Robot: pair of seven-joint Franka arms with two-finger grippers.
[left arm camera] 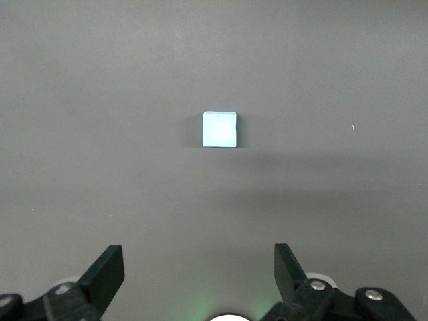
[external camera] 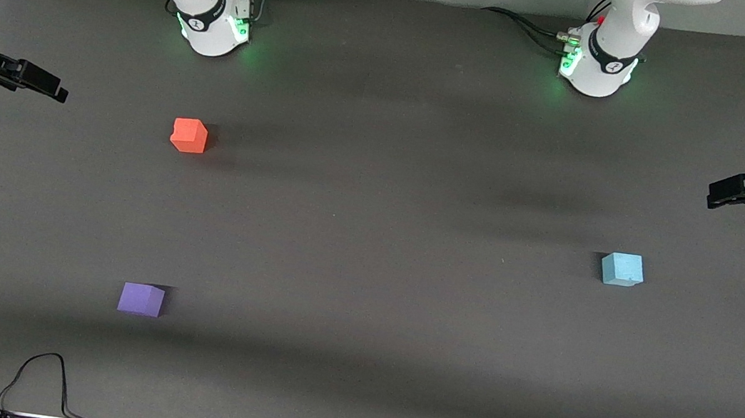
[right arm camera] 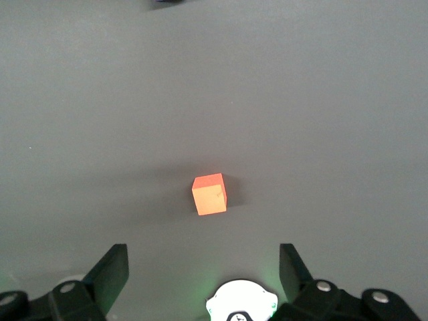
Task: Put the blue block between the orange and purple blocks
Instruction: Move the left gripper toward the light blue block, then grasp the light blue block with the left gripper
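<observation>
Black left end effector (left arm camera: 196, 277): jaws wide, empty, above blue block (left arm camera: 219, 129) | right end effector (right arm camera: 204, 275): same, above orange block (right arm camera: 209, 194)

No legible text, label, brand, number or sign appears on any surface; small marks on the arm bases cannot be read.

A dark grey table (external camera: 361, 294) carries three small cubes, all well apart. The orange block (external camera: 189, 135) and purple block (external camera: 141, 299) lie toward the right arm's end, purple nearer the front camera's edge; the blue block (external camera: 622, 269) lies toward the left arm's end.
</observation>
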